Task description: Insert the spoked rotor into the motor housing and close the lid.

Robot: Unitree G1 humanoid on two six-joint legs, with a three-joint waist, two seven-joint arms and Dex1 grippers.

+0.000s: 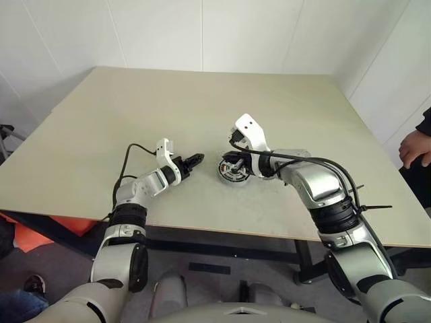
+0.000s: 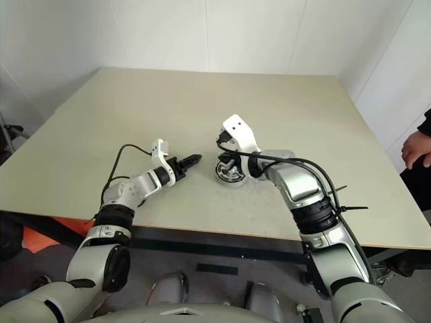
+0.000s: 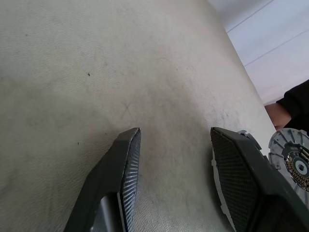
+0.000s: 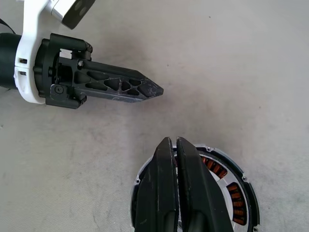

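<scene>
The motor housing (image 4: 231,193), a round metal disc with copper windings, lies on the table near its front edge (image 1: 234,169). My right gripper (image 4: 172,140) hovers just over it, fingers pressed together with nothing between them. They cover the housing's middle, so I cannot tell whether the spoked rotor sits inside. My left gripper (image 1: 197,159) stands open and empty just left of the housing, low over the table, pointing at it. A grey edge behind the right wrist (image 1: 292,154) may be the lid; the arm hides most of it.
The beige table (image 1: 202,101) stretches away beyond both arms. A person's hand (image 1: 414,148) rests at the table's right edge. Orange material (image 1: 40,232) lies on the floor below the front left corner.
</scene>
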